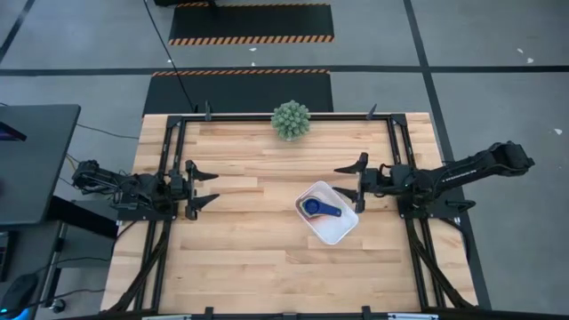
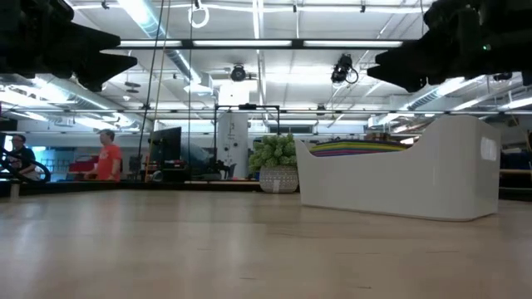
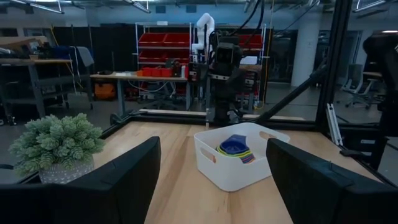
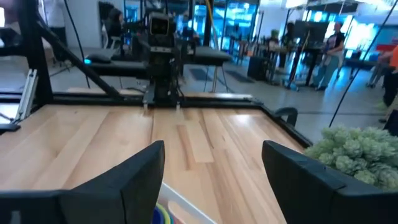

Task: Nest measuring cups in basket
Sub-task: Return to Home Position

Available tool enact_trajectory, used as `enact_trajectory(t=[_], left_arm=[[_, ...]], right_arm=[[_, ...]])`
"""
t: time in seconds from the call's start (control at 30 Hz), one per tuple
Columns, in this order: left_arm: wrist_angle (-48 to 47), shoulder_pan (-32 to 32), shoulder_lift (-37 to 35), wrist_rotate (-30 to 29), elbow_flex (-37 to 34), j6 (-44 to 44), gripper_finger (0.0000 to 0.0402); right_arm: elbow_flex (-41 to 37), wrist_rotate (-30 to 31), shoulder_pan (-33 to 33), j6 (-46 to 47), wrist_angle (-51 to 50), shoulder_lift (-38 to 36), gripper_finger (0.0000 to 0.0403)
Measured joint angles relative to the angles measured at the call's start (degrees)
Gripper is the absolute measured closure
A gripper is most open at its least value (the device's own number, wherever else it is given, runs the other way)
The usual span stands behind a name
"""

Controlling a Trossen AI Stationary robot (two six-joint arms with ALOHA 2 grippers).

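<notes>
The white basket (image 1: 328, 212) stands on the table's right half, turned at an angle. Inside it the measuring cups (image 1: 320, 210) sit stacked one in another, a dark blue one on top with its handle pointing right; coloured rims show beneath it in the left wrist view (image 3: 236, 149) and over the basket's dipped edge in the low view (image 2: 362, 148). My left gripper (image 1: 204, 186) is open at the table's left side, well away from the basket. My right gripper (image 1: 352, 181) is open just right of and beyond the basket, above the table.
A green spiky ball plant in a pot (image 1: 291, 120) stands at the table's far edge, near the middle. A black frame (image 1: 267, 116) runs around the tabletop. Bare wood (image 1: 258, 240) lies between the two arms and toward the near edge. People stand in the room beyond (image 2: 107, 155).
</notes>
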Motion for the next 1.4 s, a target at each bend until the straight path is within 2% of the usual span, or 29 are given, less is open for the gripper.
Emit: enact_trajectory(t=[0.4, 0.7, 0.87, 1.17, 1.27, 1.4], left_arm=[[0.1, 0.0, 0.0, 0.0, 0.0, 0.0, 0.0104], [0.1, 0.0, 0.0, 0.0, 0.0, 0.0, 0.0104], [0.1, 0.0, 0.0, 0.0, 0.0, 0.0, 0.0104], [0.1, 0.0, 0.0, 0.0, 0.0, 0.0, 0.0104], [0.1, 0.0, 0.0, 0.0, 0.0, 0.0, 0.0104], [0.1, 0.0, 0.0, 0.0, 0.0, 0.0, 0.0104]], right_arm=[[-8.2, -2.1, -0.3, -0.6, 0.9, -8.0, 0.0126], [-8.2, -3.9, -1.0, -0.3, -1.4, -12.4, 0.0126], [-8.2, 1.6, -1.0, -1.0, -5.1, -17.1, 0.0126], [-8.2, 3.8, -1.0, -0.6, -14.0, -30.8, 0.0126], [-8.2, 6.5, -1.0, 1.0, -15.6, -35.0, 0.0126], [-8.2, 12.2, -1.0, 6.3, -15.4, -37.0, 0.0126]])
